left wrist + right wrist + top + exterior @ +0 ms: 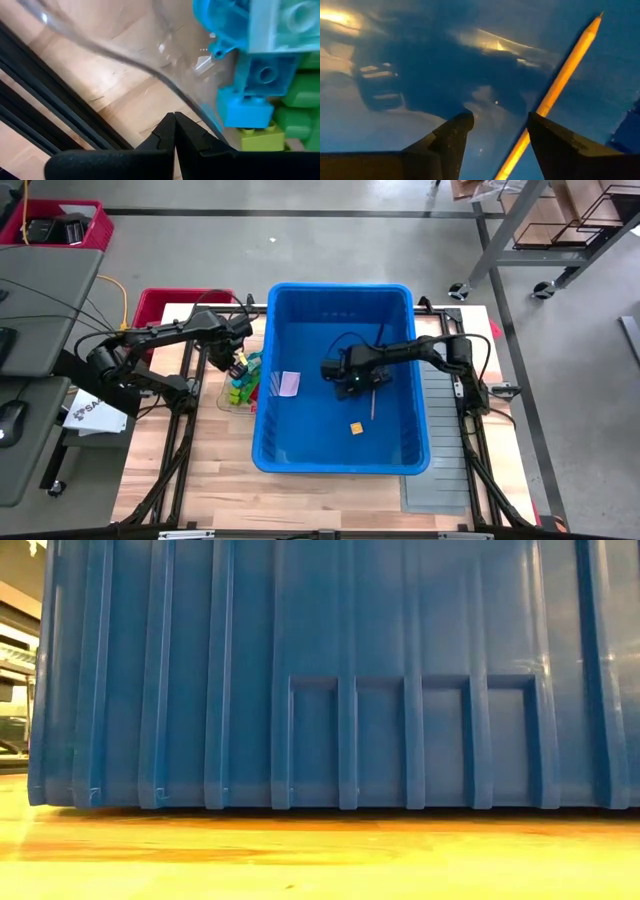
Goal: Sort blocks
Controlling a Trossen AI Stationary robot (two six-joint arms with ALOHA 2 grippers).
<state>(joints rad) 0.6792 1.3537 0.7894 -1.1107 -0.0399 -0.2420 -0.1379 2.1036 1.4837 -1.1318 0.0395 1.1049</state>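
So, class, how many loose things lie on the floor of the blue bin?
3: a pale card at the left, a thin stick beside the right claw, a yellow block nearer the front. The arm may hide more.

— What colours fill the frame?
— A blue bin [340,300] on a pale wood-grain surface [300,490]; a yellow block [356,427] and a pale lilac sheet [289,383] inside.
— And beside it?
— Teal, green and yellow-green blocks [260,85] in a clear tray [226,395]; a red crate [160,305] behind.
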